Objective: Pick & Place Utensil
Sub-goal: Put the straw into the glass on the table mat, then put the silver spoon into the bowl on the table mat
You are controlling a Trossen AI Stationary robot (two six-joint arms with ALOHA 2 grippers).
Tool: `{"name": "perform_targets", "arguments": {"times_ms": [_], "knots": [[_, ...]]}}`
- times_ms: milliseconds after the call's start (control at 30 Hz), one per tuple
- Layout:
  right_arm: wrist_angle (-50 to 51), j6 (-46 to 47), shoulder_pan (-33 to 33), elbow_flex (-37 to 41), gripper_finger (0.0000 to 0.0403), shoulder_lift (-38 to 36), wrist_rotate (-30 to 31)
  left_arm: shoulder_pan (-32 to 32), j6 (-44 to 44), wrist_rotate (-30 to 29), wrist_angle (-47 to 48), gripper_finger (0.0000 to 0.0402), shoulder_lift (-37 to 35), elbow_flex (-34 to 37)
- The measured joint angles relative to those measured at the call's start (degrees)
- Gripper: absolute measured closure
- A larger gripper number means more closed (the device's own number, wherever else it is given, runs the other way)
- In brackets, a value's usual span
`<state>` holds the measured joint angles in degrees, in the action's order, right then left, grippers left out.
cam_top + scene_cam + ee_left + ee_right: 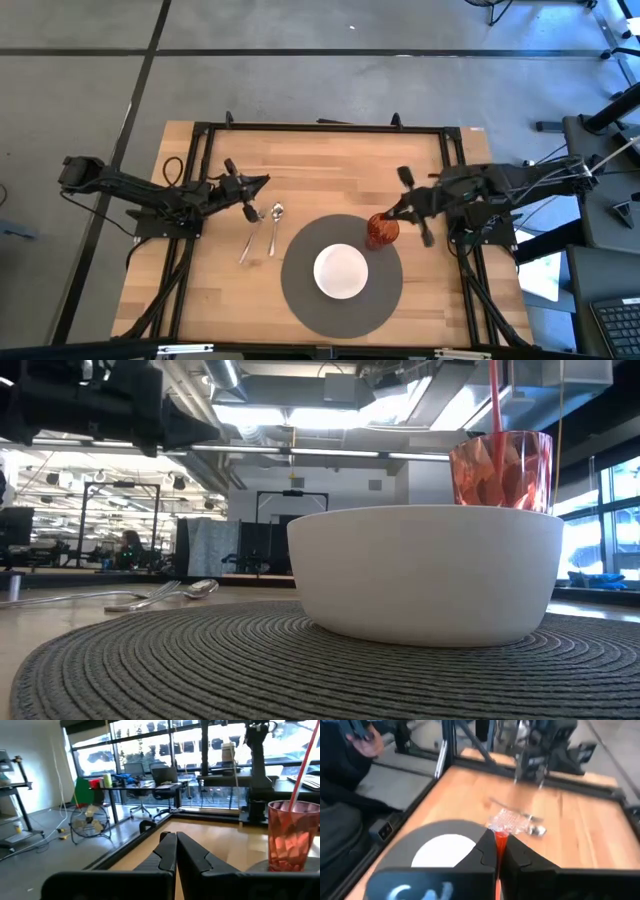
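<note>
A light wooden table (330,160) carried a round dark grey woven placemat (300,290), and a white round bowl (341,271) sat near the mat's centre. A red faceted translucent plastic cup (381,231) stood upright on the mat's edge, just beside the bowl on the right arm's side, with a thin red straw (494,395) rising from it. The right gripper (400,209) was at the cup, and in the right wrist view its fingers (482,851) were closed narrowly on the straw, directly above the cup's rim. The left gripper (262,181) hovered above the bare wood near a silver metal fork (251,234) and a silver metal spoon (275,224), its jaws pressed together and holding nothing. The two utensils lay side by side on the wood, just off the mat on the left arm's side, untouched.
</note>
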<state>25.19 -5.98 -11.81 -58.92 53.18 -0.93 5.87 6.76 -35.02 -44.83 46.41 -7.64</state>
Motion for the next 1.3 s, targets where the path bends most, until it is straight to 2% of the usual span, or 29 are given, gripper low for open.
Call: {"name": "perform_targets", "arguments": {"times_ms": [333, 567, 700, 933, 1100, 1200, 1300], "knots": [[-3.1, 2.7, -0.2, 4.0, 0.0400, 3.8, 0.9, 0.0, 0.0, 2.1, 0.0, 0.0398, 0.1, 0.0], [-3.8, 2.0, -0.2, 4.9, 0.0377, 4.0, 0.2, 0.0, -0.2, 2.1, 0.0, 0.0398, 0.1, 0.0], [-5.1, 3.8, -0.2, 4.9, 0.0342, 4.0, -1.2, 0.0, -0.2, 2.1, 0.0, 0.0398, 0.1, 0.0], [-5.9, 5.6, -0.2, 4.6, 0.0236, 1.9, 0.3, 0.0, -0.6, 2.1, 0.0, 0.0398, 0.1, 0.0], [-6.2, 1.2, -0.2, 2.9, 0.0197, -5.5, 2.0, 0.0, -0.6, 2.1, 0.0, 0.0398, 0.1, 0.0], [-6.9, -1.4, -0.2, 3.8, 0.0199, -13.6, 7.2, 0.0, -0.6, 2.1, 0.0, 0.0398, 0.1, 0.0], [-9.7, -1.6, -0.1, 8.9, 0.0224, -21.1, 8.2, 0.0, -0.6, 2.1, 0.2, 0.0398, 0.1, 0.0]]}}
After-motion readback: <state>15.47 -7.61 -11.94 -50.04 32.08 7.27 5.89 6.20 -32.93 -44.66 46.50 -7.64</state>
